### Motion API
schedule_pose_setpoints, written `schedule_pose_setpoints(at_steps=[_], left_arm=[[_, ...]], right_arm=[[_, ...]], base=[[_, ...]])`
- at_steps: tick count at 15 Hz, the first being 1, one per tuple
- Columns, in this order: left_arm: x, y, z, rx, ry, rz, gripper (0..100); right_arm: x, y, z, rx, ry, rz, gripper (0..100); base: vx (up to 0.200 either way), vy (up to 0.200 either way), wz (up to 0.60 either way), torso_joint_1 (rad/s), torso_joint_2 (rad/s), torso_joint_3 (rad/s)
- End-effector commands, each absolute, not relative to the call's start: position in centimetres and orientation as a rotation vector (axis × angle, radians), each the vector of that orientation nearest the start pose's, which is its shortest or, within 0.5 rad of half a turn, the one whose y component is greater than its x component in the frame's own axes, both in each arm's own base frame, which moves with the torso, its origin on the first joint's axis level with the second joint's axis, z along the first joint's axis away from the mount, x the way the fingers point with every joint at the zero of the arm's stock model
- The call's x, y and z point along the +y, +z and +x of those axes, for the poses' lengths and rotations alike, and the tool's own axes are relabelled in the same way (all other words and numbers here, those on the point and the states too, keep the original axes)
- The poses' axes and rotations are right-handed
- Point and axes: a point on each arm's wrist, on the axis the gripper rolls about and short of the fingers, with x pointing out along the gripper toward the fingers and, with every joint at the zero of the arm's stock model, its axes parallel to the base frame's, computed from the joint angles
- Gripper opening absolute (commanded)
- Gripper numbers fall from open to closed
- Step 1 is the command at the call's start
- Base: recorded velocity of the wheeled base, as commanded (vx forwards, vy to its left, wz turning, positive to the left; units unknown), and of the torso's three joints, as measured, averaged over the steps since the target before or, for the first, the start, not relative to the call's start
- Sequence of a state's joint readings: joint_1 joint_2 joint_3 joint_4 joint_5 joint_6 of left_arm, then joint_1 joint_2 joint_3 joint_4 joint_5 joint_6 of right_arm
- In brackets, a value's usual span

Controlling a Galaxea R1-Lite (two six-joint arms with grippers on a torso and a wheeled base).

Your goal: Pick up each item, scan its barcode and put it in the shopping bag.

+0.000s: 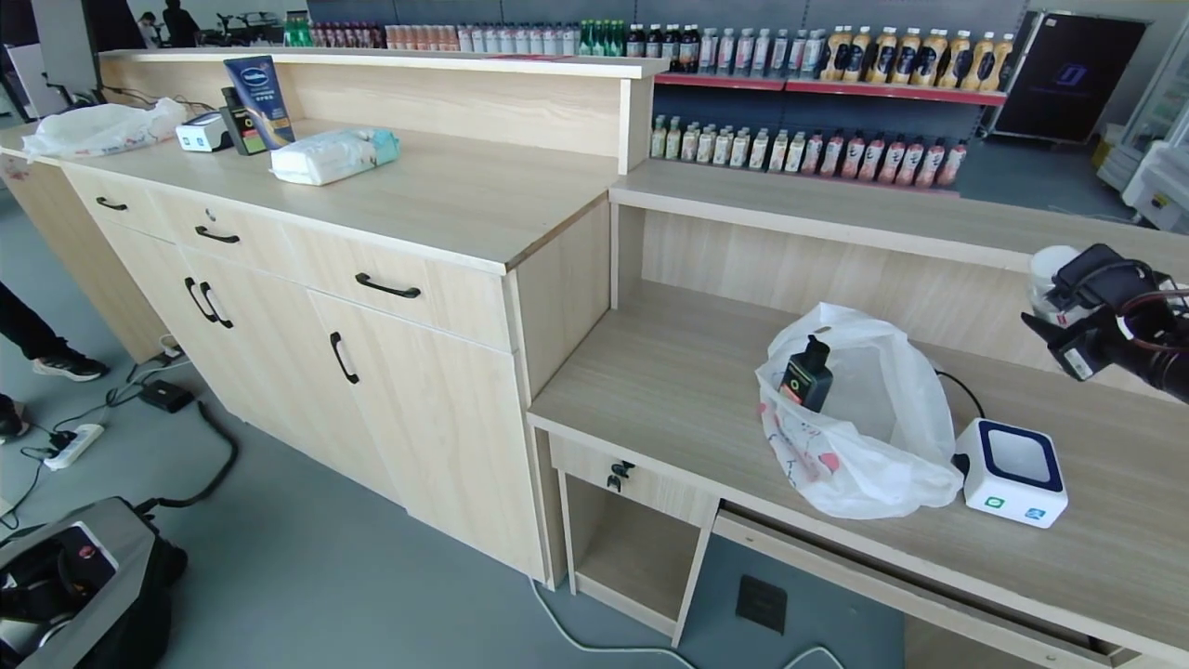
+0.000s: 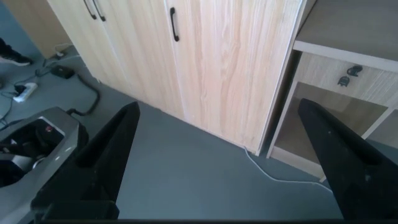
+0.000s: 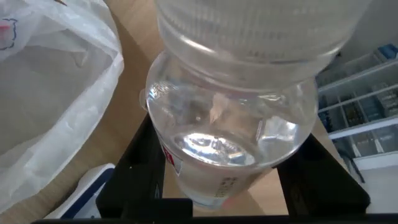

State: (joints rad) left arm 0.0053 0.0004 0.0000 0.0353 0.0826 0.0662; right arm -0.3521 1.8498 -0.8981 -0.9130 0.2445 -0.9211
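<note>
While the right end effector hangs above the far right of the desk, its dark fingers are pinching a clear plastic bottle from both sides, just past the scanner. Look at that bottle: see-through walls, a ribbed band round one part and a smooth rounded bulge where the fingers sit, with a printed label low down. It looks to hold clear liquid, so I'd expect some weight and slosh. Thin plastic like this dents under a hard squeeze and slides under a weak one. The ribbed band or the straight body is the safer hold. The shopping bag is limp, crinkly white film, mouth open, with a dark bottle upright inside. Down on the other side, the left end effector hangs with its fingers spread wide over the grey floor, holding nothing.
</note>
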Motion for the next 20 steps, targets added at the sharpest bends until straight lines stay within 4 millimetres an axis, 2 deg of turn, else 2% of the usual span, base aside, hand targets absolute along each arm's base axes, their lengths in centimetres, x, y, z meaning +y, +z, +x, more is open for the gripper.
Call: schedule_pose_setpoints(at_steps=[1, 3, 6, 15, 20], left_arm=[[0.2, 7.2, -2.3, 0.038, 0.088, 0.067, 100], [0.2, 7.2, -2.3, 0.038, 0.088, 0.067, 100], [0.2, 7.2, -2.3, 0.038, 0.088, 0.067, 100], [0.2, 7.2, -2.3, 0.038, 0.088, 0.067, 100], [0.2, 7.2, -2.3, 0.038, 0.088, 0.067, 100]], right_arm=[[-12.3, 16.7, 33.2, 0.111, -0.032, -0.928, 0], [-12.6, 16.1, 33.2, 0.107, 0.002, -0.949, 0], [-13.3, 14.0, 33.7, 0.117, 0.046, -0.976, 0], [-14.6, 11.4, 34.4, 0.026, 0.205, -1.123, 0], [-14.7, 9.7, 34.9, -0.005, 0.313, -1.109, 0]], base=[[0.0, 0.0, 0.0, 0.0, 0.0, 0.0], [0.0, 0.0, 0.0, 0.0, 0.0, 0.0], [0.0, 0.0, 0.0, 0.0, 0.0, 0.0], [0.0, 0.0, 0.0, 0.0, 0.0, 0.0], [0.0, 0.0, 0.0, 0.0, 0.0, 0.0]])
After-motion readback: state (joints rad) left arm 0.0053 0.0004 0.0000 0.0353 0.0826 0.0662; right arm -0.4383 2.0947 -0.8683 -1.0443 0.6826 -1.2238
